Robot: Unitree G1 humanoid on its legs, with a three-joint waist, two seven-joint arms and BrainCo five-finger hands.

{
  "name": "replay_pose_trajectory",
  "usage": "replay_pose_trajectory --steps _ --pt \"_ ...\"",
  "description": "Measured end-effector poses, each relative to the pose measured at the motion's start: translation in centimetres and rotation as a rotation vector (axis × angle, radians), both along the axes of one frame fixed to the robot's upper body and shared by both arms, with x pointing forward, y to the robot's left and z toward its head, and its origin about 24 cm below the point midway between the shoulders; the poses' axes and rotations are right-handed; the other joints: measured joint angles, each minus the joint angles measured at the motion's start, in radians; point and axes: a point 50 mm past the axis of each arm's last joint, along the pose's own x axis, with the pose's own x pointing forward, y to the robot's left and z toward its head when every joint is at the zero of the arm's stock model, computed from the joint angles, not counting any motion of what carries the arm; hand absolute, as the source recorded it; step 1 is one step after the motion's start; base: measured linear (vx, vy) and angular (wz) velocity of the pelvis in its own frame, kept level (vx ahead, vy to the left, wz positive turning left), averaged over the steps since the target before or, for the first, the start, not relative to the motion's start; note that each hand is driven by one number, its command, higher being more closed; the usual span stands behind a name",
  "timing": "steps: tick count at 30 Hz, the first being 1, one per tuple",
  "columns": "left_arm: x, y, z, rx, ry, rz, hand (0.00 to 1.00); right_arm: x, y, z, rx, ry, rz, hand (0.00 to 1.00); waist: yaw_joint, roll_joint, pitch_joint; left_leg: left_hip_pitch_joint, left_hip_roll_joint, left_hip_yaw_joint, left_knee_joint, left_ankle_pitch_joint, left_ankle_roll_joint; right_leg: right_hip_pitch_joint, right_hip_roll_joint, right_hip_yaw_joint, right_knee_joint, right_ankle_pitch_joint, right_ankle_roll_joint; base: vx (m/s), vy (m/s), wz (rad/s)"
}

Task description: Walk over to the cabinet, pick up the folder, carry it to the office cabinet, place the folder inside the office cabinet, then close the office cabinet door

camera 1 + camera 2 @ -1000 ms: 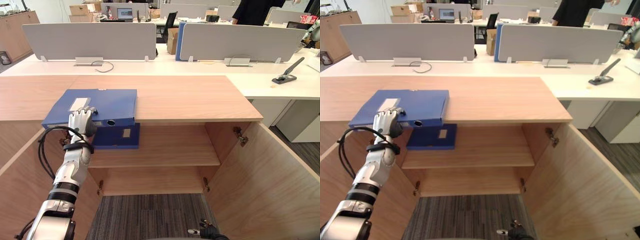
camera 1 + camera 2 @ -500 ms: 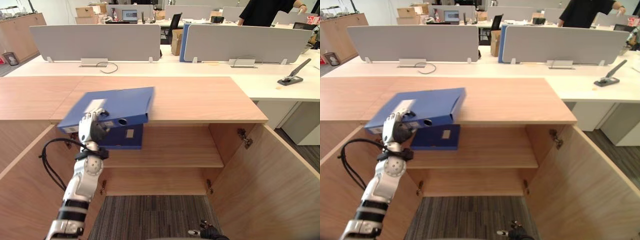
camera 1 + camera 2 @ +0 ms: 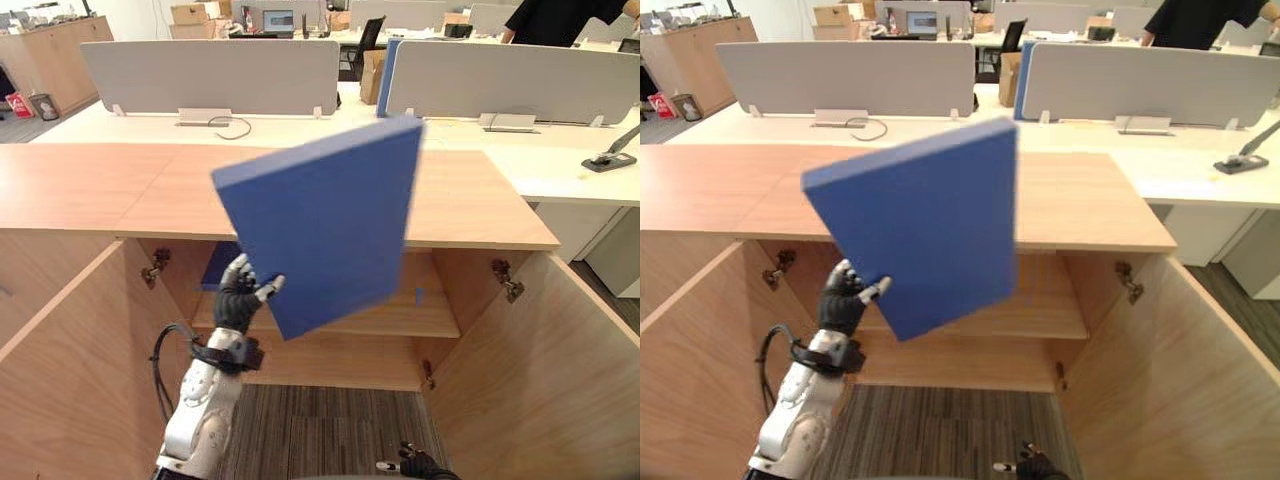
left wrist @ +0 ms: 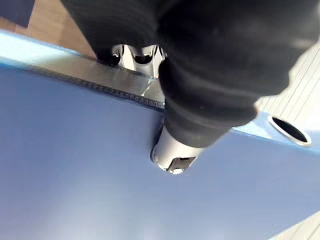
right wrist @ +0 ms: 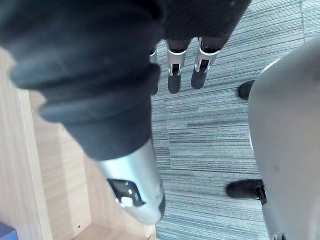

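Blue rigid folder pinched at corner by left robot hand; right robot hand relaxed.

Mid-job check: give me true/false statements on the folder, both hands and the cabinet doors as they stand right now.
1. The left hand holds the blue folder raised off the cabinet top. True.
2. The cabinet doors are shut. False: the left door and right door both stand open.
3. The right hand also grips the folder. False: it hangs over the carpet, fingers relaxed, holding nothing.
4. A second folder, also blue, lies on the shelf inside. True.
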Motion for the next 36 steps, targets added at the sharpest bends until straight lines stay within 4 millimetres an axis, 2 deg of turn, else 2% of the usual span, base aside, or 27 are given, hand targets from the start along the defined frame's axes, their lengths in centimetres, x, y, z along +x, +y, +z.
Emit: replay_pose_trajectory --steps 3,7,8,10,11,12,13,15,19,20,21,25,32,36 --pt "-0.4 1.0 0.2 -0.059 -0.003 0.046 1.0 0.0 0.0 0.0 0.0 0.004 0.004 0.0 0.013 -0.009 0.007 0.0 0.001 -0.003 0.0 -0.001 0.0 0.003 0.002 -0.005 -0.001 -0.002 -0.003 0.02 -0.012 0.05" --pt "-1.3 0.1 1.8 -0.127 -0.068 0.046 1.0 0.5 0.6 0.0 0.02 0.003 -0.026 0.0 0.031 -0.015 0.009 -0.006 0.006 -0.001 0.001 0.001 0.0 -0.003 0.005 0.001 0.003 -0.001 -0.002 -0.01 0.0 0.0" --pt "-1.4 -0.4 2.4 -0.147 -0.092 0.035 1.0 1.7 1.4 0.2 0.055 -0.021 -0.094 0.0 0.036 -0.012 0.009 -0.011 0.008 -0.002 0.001 0.003 0.001 -0.008 0.007 0.002 0.007 -0.001 -0.002 -0.05 -0.002 -0.04" --pt "-1.6 -1.1 2.9 -0.169 -0.118 0.011 1.0 5.3 2.2 1.2 0.089 -0.111 -0.145 0.0 0.037 -0.01 0.011 -0.022 0.017 0.005 0.0 0.011 0.001 -0.033 0.014 0.011 0.022 0.0 -0.003 -0.09 -0.008 -0.09" --pt "-1.9 -1.6 3.0 -0.188 -0.118 -0.001 1.0 9.0 3.0 3.3 0.127 -0.268 -0.245 0.0 0.04 -0.008 0.021 -0.019 0.021 0.009 0.0 0.015 0.0 -0.039 0.018 0.019 0.033 0.0 -0.003 -0.12 -0.005 -0.11" --pt "-2.2 -1.5 2.8 -0.19 -0.108 0.016 1.0 11.6 3.2 5.8 0.182 -0.436 -0.29 0.0 0.036 -0.005 0.022 -0.017 0.023 0.011 0.001 0.016 -0.001 -0.04 0.019 0.021 0.038 0.0 -0.004 -0.09 0.001 -0.07" --pt "-2.5 -1.3 2.6 -0.188 -0.102 0.031 1.0 12.7 3.1 7.3 0.204 -0.531 -0.305 0.0 0.037 -0.002 0.024 -0.017 0.023 0.011 0.001 0.016 0.0 -0.041 0.018 0.02 0.041 0.0 -0.004 -0.07 0.006 -0.01" --pt "-3.3 0.4 2.1 -0.116 -0.078 0.143 1.0 15.3 1.4 13.1 0.187 -0.862 -0.346 0.0 0.035 0.0 0.026 -0.019 0.023 0.011 0.0 0.018 0.0 -0.046 0.018 0.02 0.047 0.0 -0.004 -0.07 0.012 0.0" --pt "-3.6 2.3 2.6 0.011 -0.103 0.257 1.0 15.8 -1.0 17.1 0.087 -1.057 -0.392 0.0 0.028 -0.003 0.03 -0.037 0.022 0.011 0.0 0.018 -0.005 -0.065 0.017 0.019 0.042 0.0 -0.004 -0.06 0.01 -0.01" --pt "-3.8 2.8 3.1 0.048 -0.128 0.287 1.0 16.0 -1.4 18.8 0.066 -1.134 -0.389 0.0 0.028 -0.003 0.037 -0.04 0.022 0.013 0.001 0.019 -0.005 -0.069 0.016 0.02 0.04 0.003 -0.005 -0.03 0.023 -0.06" --pt "-4.0 3.2 3.8 0.082 -0.158 0.313 1.0 16.1 -1.7 20.9 0.049 -1.233 -0.379 0.0 0.027 -0.004 0.037 -0.041 0.02 0.016 0.001 0.022 -0.001 -0.069 0.015 0.021 0.034 0.008 -0.002 -0.02 0.022 -0.07" --pt "-4.4 3.6 4.8 0.101 -0.208 0.345 1.0 16.5 -1.9 24.4 0.037 -1.402 -0.347 0.0 0.025 -0.005 0.036 -0.042 0.018 0.016 0.006 0.023 0.0 -0.069 0.013 0.022 0.033 0.013 0.002 0.02 0.006 -0.01" --pt "-4.5 4.4 5.2 0.137 -0.225 0.389 1.0 17.7 -1.1 27.2 0.125 -1.524 -0.239 0.0 0.026 -0.004 0.037 -0.044 0.018 0.014 0.006 0.023 0.0 -0.069 0.014 0.022 0.033 0.014 0.003 0.0 0.001 0.0" --pt "-4.5 4.6 5.3 0.148 -0.233 0.39 1.0 18.1 0.3 28.8 0.24 -1.582 -0.113 0.0 0.026 -0.003 0.037 -0.043 0.018 0.012 0.006 0.023 0.0 -0.069 0.014 0.022 0.036 0.014 0.003 -0.03 0.006 0.0"
